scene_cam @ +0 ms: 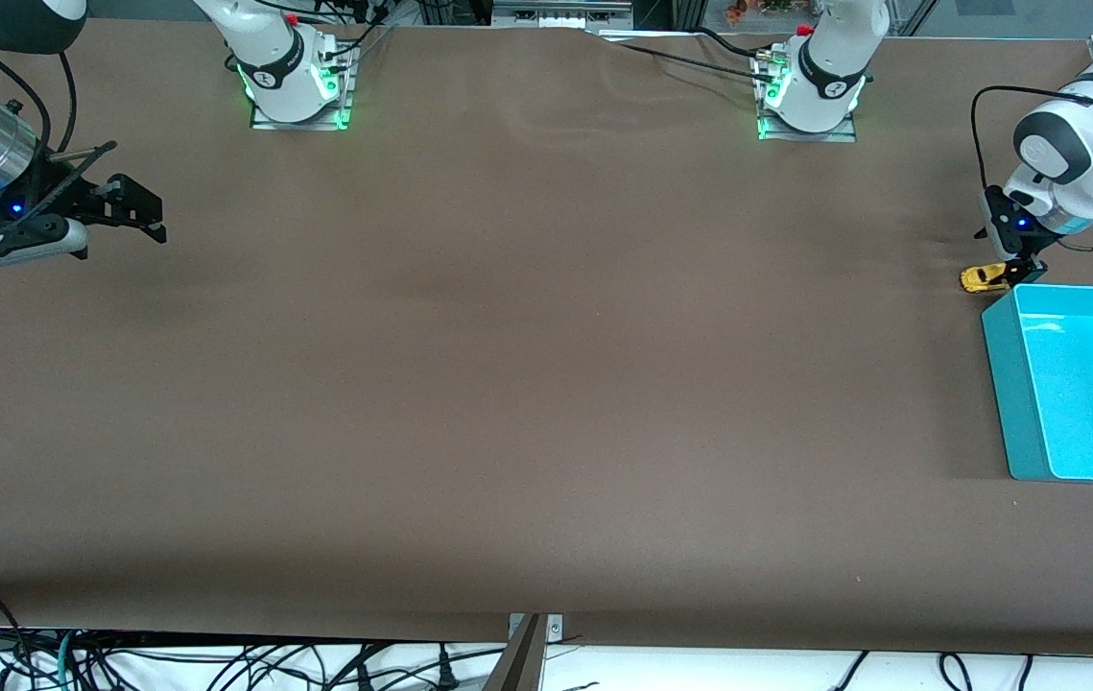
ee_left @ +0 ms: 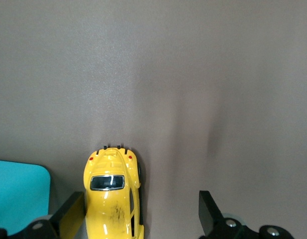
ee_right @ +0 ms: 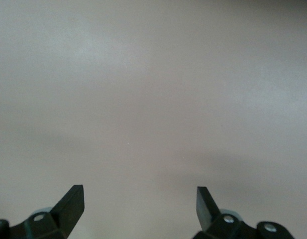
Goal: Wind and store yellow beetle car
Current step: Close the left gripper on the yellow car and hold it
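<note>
Yellow beetle car (ee_left: pixel 114 199) sits on the brown table (scene_cam: pixel 508 384) just beside the teal bin (scene_cam: pixel 1016 384), between the wide-open fingers of the left gripper (ee_left: pixel 138 219), one finger (ee_left: pixel 72 214) touching its side. Right gripper (ee_right: pixel 140 204) waits open, holding nothing, over the right arm's end of the table.

No readable text, label, brand or number anywhere. Small round dark marks on white arm bases (scene_cam: pixel 289 59), too small to make out. Yellow beetle car (ee_left: pixel 113 199) carries no lettering; teal bin (scene_cam: pixel 1016 384) plain.
</note>
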`<state>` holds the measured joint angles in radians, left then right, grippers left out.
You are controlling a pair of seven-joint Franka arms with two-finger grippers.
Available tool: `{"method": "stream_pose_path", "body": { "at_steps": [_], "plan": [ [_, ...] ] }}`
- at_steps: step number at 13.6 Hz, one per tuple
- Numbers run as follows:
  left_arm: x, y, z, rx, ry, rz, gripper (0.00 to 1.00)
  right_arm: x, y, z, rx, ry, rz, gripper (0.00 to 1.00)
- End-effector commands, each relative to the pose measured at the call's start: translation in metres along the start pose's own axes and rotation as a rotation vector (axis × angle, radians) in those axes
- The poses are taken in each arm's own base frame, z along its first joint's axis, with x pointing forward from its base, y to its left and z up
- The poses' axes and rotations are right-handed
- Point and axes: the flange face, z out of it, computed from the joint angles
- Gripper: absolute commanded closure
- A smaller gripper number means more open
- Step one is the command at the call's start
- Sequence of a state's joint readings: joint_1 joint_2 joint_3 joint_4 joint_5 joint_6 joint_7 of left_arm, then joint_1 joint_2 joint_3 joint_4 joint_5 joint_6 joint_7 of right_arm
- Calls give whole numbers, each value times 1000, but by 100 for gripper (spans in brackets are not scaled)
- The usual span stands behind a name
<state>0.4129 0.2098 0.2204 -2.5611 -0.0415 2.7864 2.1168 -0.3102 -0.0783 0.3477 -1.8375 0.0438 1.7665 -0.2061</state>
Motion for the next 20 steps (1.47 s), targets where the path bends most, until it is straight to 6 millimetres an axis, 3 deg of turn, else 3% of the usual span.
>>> {"method": "stream_pose_path", "body": {
  "at_steps": [1, 4, 8, 20],
  "plan": [
    [-5, -2, 2, 5, -9, 25, 0, -3, -3, -9, 15, 2, 11, 0],
    [-7, -8, -21, 43, -18, 29, 0, -3, -3, -9, 15, 2, 10, 0],
    [-11, -19, -28, 57, -27, 45, 0, -3, -3, -9, 14, 1, 6, 0],
    [-14, -19, -3, 19, -19, 33, 0, -6, -3, -6, 21, -33, 14, 0]
  ]
}}
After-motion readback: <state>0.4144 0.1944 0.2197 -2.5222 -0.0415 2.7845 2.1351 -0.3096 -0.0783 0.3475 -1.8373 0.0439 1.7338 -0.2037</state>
